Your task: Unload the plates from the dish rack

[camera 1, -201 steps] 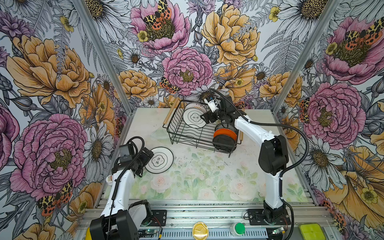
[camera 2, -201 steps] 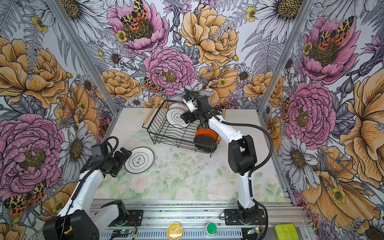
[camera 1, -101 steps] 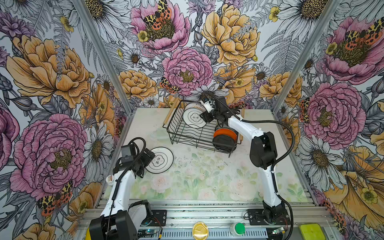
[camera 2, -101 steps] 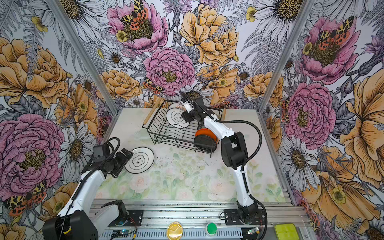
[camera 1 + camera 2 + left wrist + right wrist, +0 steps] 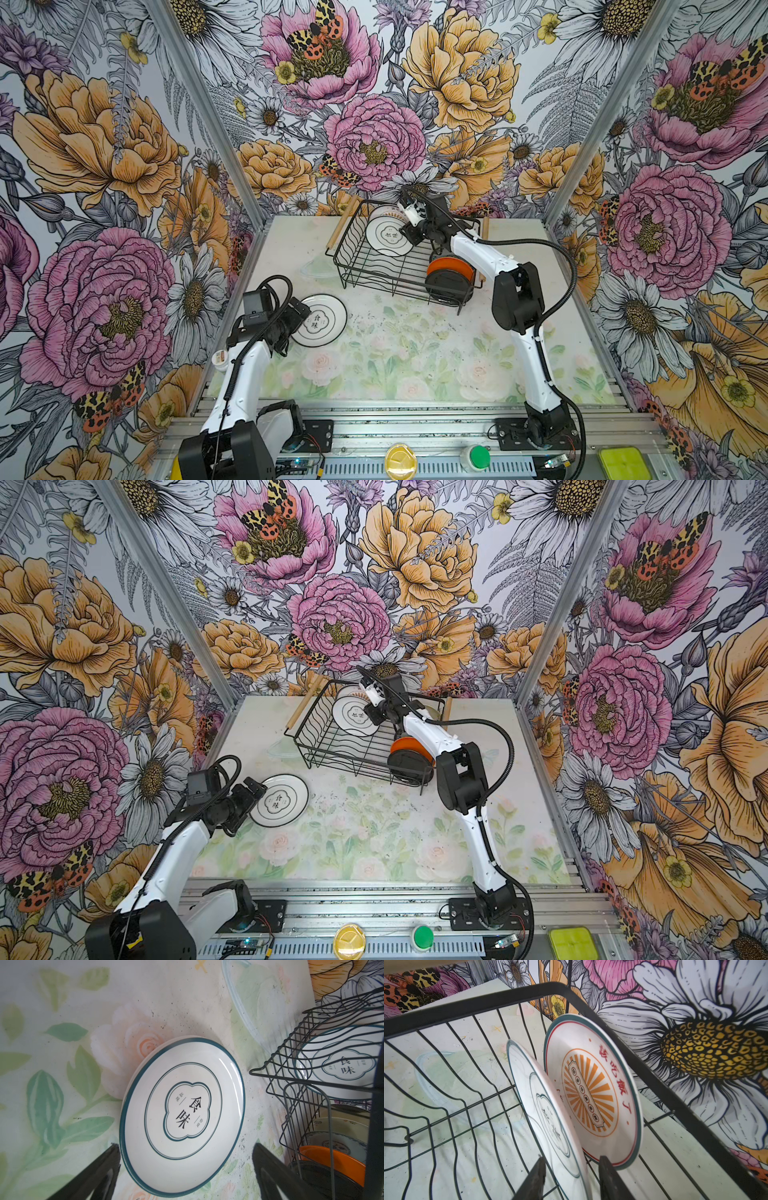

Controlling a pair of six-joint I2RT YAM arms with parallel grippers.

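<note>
One teal-rimmed white plate (image 5: 550,1109) upright between right fingers (image 5: 609,1180), grip unclear; left fingers (image 5: 99,1172) spread.

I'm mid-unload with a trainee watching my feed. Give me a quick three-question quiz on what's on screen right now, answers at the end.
1. True or false: the left gripper is shut on the flat plate in front of it.
2. Which plate's edge sits between the fingers of the right gripper?
A) the green-rimmed white plate
B) the sunburst plate
C) the black plate
3. Fill in: the flat plate lies ___ the dish rack (inside or outside).

Key: 1 false, its jaws stand wide apart; 2 A; 3 outside.
</note>
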